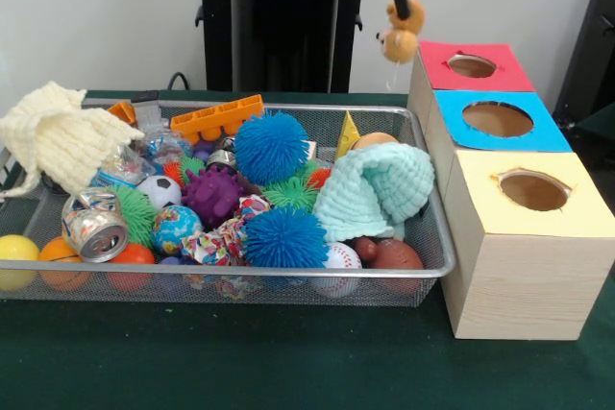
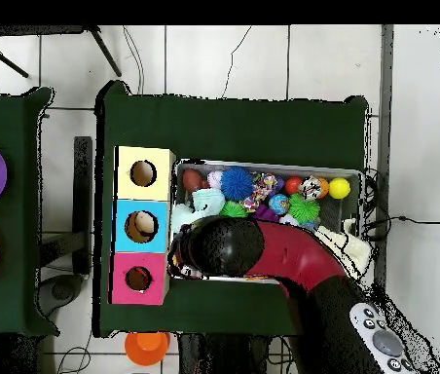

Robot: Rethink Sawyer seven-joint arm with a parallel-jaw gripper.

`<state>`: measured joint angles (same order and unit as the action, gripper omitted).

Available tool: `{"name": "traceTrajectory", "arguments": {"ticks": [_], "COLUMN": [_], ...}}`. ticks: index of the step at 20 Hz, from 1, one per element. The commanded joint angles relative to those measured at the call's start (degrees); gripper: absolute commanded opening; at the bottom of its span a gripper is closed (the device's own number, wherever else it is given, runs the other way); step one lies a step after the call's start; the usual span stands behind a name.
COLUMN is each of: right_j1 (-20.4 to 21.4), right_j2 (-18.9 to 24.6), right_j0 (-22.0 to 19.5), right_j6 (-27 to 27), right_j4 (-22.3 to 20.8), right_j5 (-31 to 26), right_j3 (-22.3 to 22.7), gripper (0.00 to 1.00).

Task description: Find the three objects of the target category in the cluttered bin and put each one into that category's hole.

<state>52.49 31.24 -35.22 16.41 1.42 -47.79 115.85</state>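
Note:
My gripper (image 1: pixel 402 5) hangs from the top edge of the front view, shut on a small tan and orange-brown plush toy (image 1: pixel 401 34). The toy dangles in the air just left of the red-topped box, up and left of its round hole (image 1: pixel 471 65). The wire mesh bin (image 1: pixel 433 189) sits to the left, full of toys; no other plush shows clearly in it. In the overhead view my arm (image 2: pixel 226 245) covers the gripper and the toy, between the bin (image 2: pixel 263 164) and the red box's hole (image 2: pixel 138 279).
The blue-topped box (image 1: pixel 497 119) and yellow-topped box (image 1: pixel 533 190) stand in a row in front of the red one. The bin holds blue puffer balls (image 1: pixel 272 146), a purple one (image 1: pixel 213 195), a cream cloth (image 1: pixel 58 136), a mint cloth (image 1: pixel 375 189), a crushed can (image 1: pixel 94 226) and small balls.

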Motion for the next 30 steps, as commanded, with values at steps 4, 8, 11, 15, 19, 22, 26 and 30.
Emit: {"name": "traceTrajectory", "arguments": {"ticks": [4, 8, 11, 15, 19, 22, 26, 30], "right_j1": [-6.49, -9.84, -10.7, -10.86, -10.58, -10.29, -9.44, -8.68], "right_j2": [-1.55, -3.73, -6.14, -8.47, -10.55, -11.58, -12.33, -12.78], "right_j0": [5.66, 7.99, 9.79, 11.55, 12.82, 13.49, 14.23, 14.96], "right_j6": [18.45, 19.45, 20.58, 21.03, 20.88, 20.62, 20.32, 20.34], "right_j4": [2.84, 2.47, 2.72, 2.83, 2.44, 2.39, 2.98, 4.07], "right_j5": [9.58, 12.02, 9.18, 6.75, 5.44, 4.89, 4.37, 4.13], "right_j3": [1.75, 0.36, -0.69, -1.03, -0.66, -0.25, 0.36, 0.74], "gripper": [0.0, 0.0, 0.0, 0.0, 0.0, 0.0, 0.0, 0.0]}}
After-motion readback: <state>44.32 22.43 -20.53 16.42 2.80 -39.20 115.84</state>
